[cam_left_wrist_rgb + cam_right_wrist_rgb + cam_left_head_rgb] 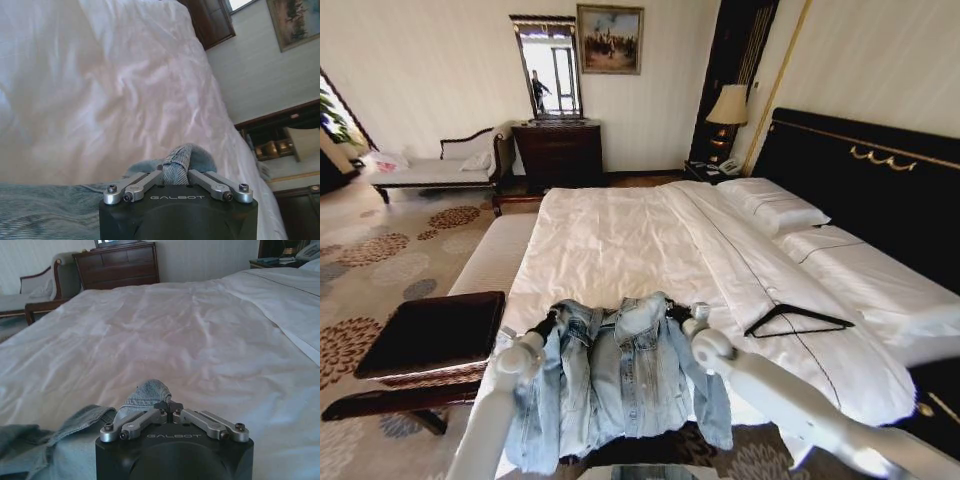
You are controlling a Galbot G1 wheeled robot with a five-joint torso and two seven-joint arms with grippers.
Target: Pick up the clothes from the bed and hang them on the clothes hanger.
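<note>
1. The light-blue denim jacket (pixel 620 385) hangs in the lower centre of the head view, in front of the foot of the bed (pixel 620 240). It is spread between the two arms, collar up, with sleeves and hem drooping down.
2. The left gripper (pixel 552 322) holds one shoulder of the jacket, at the lower left of centre. In the left wrist view the left gripper (pixel 176 172) is clenched on a fold of denim that sticks up between its fingers.
3. The right gripper (pixel 678 313) holds the other shoulder, just right of the collar. In the right wrist view the right gripper (pixel 167 405) is also clamped on a small bunch of denim.
4. The black clothes hanger (pixel 798 321) lies flat on the white sheet at the right of the head view, apart from the jacket and touched by no gripper.
5. A dark bench (pixel 432 335) stands at the lower left, beside the bed.
6. Risks, as I judge them:
   - Each grip takes only a small pinch of cloth, so the heavy denim may slip out if the arms pull apart too much.
   - Both grippers are busy, so reaching the hanger means releasing one shoulder; the jacket may then fall into a heap.
   - The hanging sleeves may catch on the bed edge.
</note>
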